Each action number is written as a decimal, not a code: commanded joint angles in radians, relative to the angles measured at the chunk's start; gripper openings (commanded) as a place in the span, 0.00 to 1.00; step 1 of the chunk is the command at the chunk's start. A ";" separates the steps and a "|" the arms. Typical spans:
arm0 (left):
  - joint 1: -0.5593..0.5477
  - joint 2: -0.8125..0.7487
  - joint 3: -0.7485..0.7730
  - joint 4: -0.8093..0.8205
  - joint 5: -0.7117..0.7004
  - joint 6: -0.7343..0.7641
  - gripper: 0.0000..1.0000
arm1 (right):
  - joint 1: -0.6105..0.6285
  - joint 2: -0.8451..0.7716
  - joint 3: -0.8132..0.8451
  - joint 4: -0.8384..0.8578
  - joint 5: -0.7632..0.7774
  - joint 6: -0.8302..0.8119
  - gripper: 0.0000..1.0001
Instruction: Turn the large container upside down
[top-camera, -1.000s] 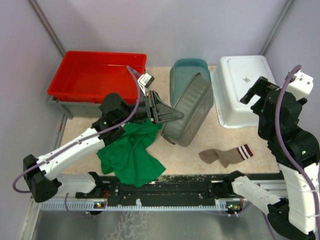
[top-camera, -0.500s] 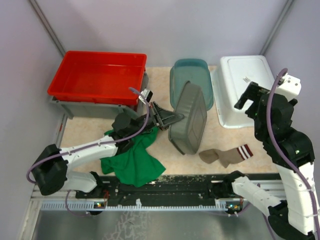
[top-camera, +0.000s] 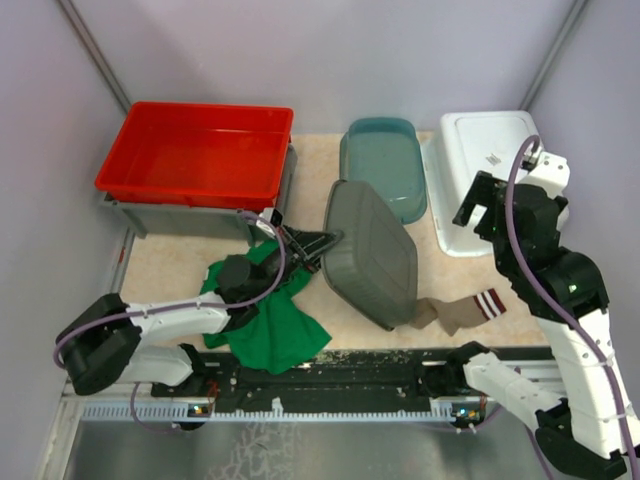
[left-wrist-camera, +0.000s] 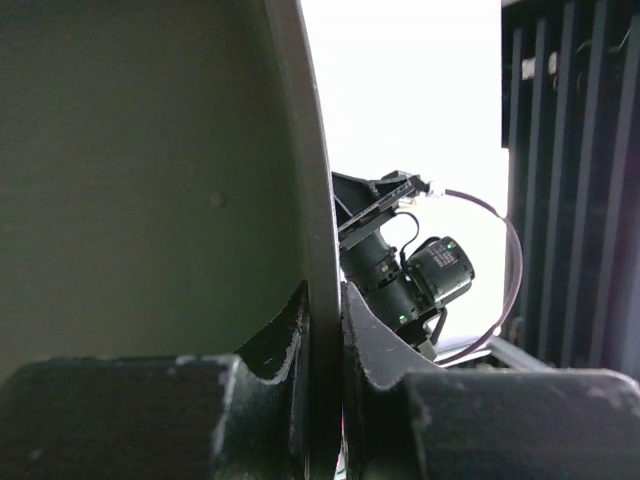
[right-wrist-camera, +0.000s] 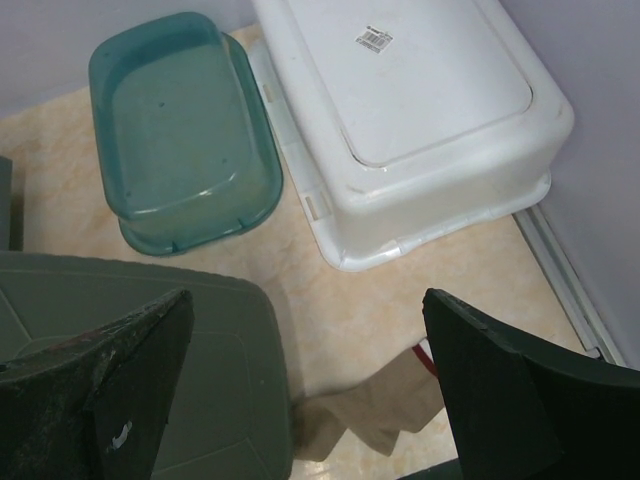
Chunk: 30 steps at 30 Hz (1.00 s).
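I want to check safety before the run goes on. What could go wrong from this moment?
1. The left gripper is shut on the rim of the grey container; pulling back before opening could drag it or tip it over again.
2. The container's near corner lies over one end of the sock, so it may rest unevenly.
3. The green cloth lies under the left arm and might catch when the arm withdraws.
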<state>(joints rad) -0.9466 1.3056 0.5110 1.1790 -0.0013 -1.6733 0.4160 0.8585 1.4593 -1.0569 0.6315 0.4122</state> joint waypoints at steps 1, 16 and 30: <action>-0.024 -0.135 -0.035 -0.090 -0.092 -0.052 0.00 | -0.005 -0.003 0.011 0.029 -0.006 -0.007 0.98; -0.026 -0.416 -0.013 -0.910 -0.026 0.118 0.34 | -0.006 -0.007 -0.067 0.063 -0.044 0.002 0.98; -0.077 -0.271 0.119 -1.228 -0.113 0.329 0.58 | -0.005 -0.004 -0.088 0.079 -0.065 0.012 0.98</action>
<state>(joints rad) -1.0080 1.0760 0.6315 0.1040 -0.0284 -1.4029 0.4160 0.8619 1.3804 -1.0172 0.5781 0.4126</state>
